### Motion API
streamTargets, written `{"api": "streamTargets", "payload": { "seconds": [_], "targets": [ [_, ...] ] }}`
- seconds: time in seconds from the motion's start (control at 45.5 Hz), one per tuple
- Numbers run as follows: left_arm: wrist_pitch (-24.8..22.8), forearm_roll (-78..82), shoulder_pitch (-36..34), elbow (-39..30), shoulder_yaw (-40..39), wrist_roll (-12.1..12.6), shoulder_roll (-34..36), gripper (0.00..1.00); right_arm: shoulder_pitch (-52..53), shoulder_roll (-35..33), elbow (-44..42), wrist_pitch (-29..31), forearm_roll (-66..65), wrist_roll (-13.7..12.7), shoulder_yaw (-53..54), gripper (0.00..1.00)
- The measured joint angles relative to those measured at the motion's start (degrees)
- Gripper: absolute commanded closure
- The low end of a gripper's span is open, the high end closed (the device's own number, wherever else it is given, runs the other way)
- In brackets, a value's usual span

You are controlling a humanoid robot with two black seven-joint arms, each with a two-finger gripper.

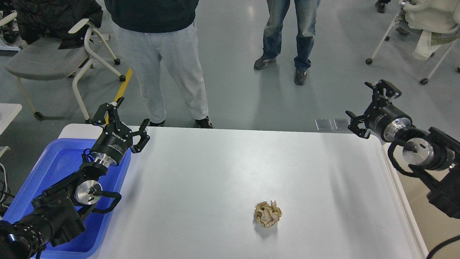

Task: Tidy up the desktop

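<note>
The crumpled paper (267, 214) lies near the front middle of the counter (222, 162), well apart from both empty, wide-open pincers (left (124, 117), right (370, 108)), somewhat nearer the right one.

desk (222, 172): large white rectangular top, rounded corners, smooth matte finish, lying flat and level, spanning most of the view. surface looks clean, mostly bare.

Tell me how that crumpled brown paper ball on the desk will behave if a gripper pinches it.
The crumpled paper ball is probably very light and will likely squash between the fingers. Its wrinkled folds should grip well. Irregular in shape, it will probably scoot rather than roll on the smooth desktop.
</note>
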Motion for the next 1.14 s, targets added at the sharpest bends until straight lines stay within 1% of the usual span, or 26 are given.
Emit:
{"api": "streamTargets", "payload": {
  "seconds": [0.176, 0.396, 0.484, 0.594, 0.77, 1.144],
  "targets": [
    [0.0, 0.0, 0.0, 0.0, 0.0, 0.0, 0.0, 0.0, 0.0, 4.9, 3.2, 0.1, 0.4, 0.0, 3.2, 0.0],
    [0.0, 0.0, 0.0, 0.0, 0.0, 0.0, 0.0, 0.0, -0.2, 11.7, 4.4, 0.6, 0.5, 0.1, 6.0, 0.0],
    [0.0, 0.0, 0.0, 0.0, 0.0, 0.0, 0.0, 0.0, -0.9, 14.4, 4.6, 2.1, 0.5, 0.2, 6.6, 0.0],
    [0.0, 0.0, 0.0, 0.0, 0.0, 0.0, 0.0, 0.0, -1.8, 16.1, 4.5, 3.9, 0.5, 0.5, 7.1, 0.0],
    [0.0, 0.0, 0.0, 0.0, 0.0, 0.0, 0.0, 0.0, -3.9, 18.9, 2.7, 8.2, 0.5, 1.6, 8.7, 0.0],
    [0.0, 0.0, 0.0, 0.0, 0.0, 0.0, 0.0, 0.0, -5.7, 22.0, -5.1, 15.0, 0.6, 2.2, 10.1, 0.0]
  ]
}}
